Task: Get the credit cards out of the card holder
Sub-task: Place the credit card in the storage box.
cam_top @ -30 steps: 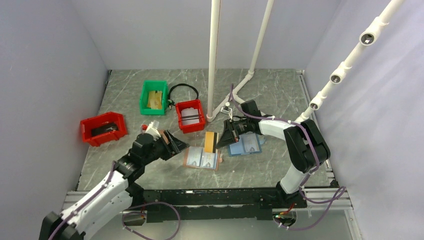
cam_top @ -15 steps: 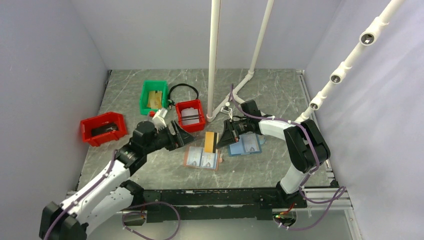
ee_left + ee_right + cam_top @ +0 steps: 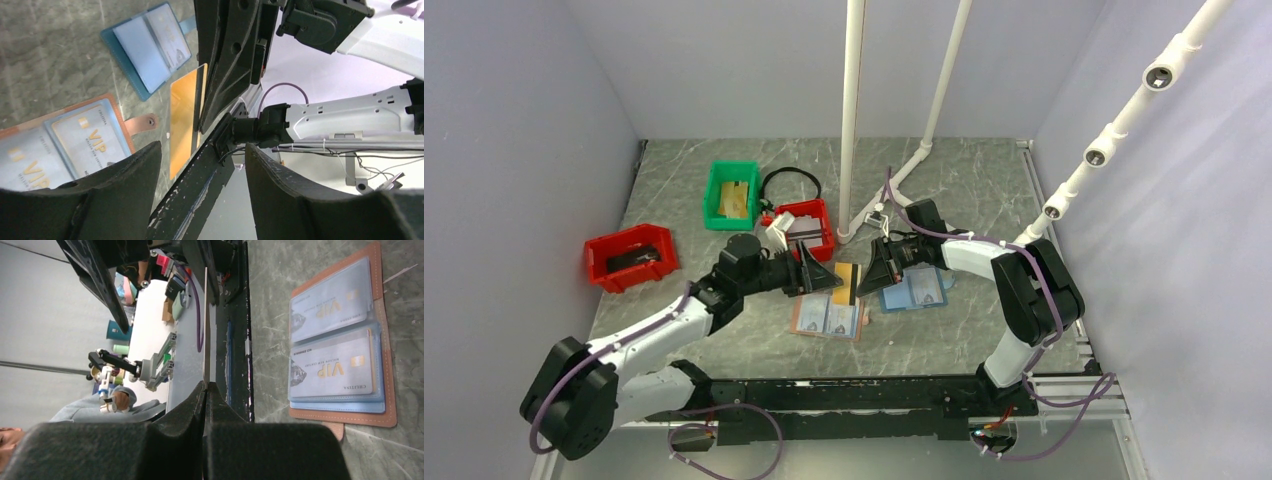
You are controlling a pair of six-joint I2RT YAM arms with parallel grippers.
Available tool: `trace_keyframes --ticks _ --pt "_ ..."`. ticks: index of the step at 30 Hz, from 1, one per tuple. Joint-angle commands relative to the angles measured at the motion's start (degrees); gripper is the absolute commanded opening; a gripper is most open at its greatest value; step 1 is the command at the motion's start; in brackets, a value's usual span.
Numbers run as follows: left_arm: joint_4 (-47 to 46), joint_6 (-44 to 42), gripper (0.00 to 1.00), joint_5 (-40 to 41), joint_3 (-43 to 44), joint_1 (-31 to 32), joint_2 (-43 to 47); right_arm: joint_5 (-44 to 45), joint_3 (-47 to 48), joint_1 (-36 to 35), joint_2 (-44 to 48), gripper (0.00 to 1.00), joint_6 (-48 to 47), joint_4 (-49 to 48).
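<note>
Left pincer (image 3: 819, 277) has swung in, jaws wide and empty, beside the orange card (image 3: 845, 284) pinched upright by the right pincer (image 3: 869, 272); handover looks near. Brown card holder (image 3: 389, 390) lies open alongside, pale cards (image 3: 332, 367) still inside.

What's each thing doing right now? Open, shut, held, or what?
card holder, open flat, light blue inside facing up
credit cards, tucked in its pockets
orange card, pinched, out of any holder
blue holder, open flat
right pincer, shut on orange card
left pincer, open, empty
</note>
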State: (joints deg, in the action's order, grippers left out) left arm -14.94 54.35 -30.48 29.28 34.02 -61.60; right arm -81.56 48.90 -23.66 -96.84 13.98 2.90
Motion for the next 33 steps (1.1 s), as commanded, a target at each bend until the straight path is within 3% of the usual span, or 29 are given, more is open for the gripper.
trace_keyframes --ticks 1,6,9,11,13,17,20,26,33 --pt "-7.5 0.7 0.63 -1.5 0.3 2.5 -3.0 -2.5 0.8 0.2 1.2 0.0 1.2 -4.8" --pt "-12.7 2.1 0.55 -2.1 -0.1 4.2 -6.9 -2.6 0.5 0.2 1.4 0.0 2.4 -6.2" --pt "-15.0 2.7 0.3 -3.1 0.1 4.5 -8.5 -2.3 0.5 0.2 1.5 0.0 2.5 -6.1" --pt "-15.4 2.8 0.02 -3.6 0.4 4.5 -8.8 -1.7 0.6 0.2 1.5 0.0 2.0 -5.6" --pt "-14.1 2.4 0.0 -2.7 0.2 4.5 -7.9 -1.1 1.5 0.2 1.4 0.05 -0.2 -3.5" --pt "2.2 -3.2 0.0 4.5 1.3 4.1 -0.5 2.2 4.2 0.5 2.5 0.49 -7.9 6.8" --pt "18.4 -7.4 0.0 11.3 3.6 1.5 6.0 5.8 4.9 0.8 4.3 0.64 -10.0 9.3" --pt "42.5 -18.4 0.0 25.2 12.0 -9.9 10.2 7.7 5.8 1.2 6.3 0.7 -16.4 13.7" --pt "42.1 -37.3 0.0 25.2 23.0 -24.3 0.3 9.4 5.9 1.3 8.8 0.7 -20.2 15.9"
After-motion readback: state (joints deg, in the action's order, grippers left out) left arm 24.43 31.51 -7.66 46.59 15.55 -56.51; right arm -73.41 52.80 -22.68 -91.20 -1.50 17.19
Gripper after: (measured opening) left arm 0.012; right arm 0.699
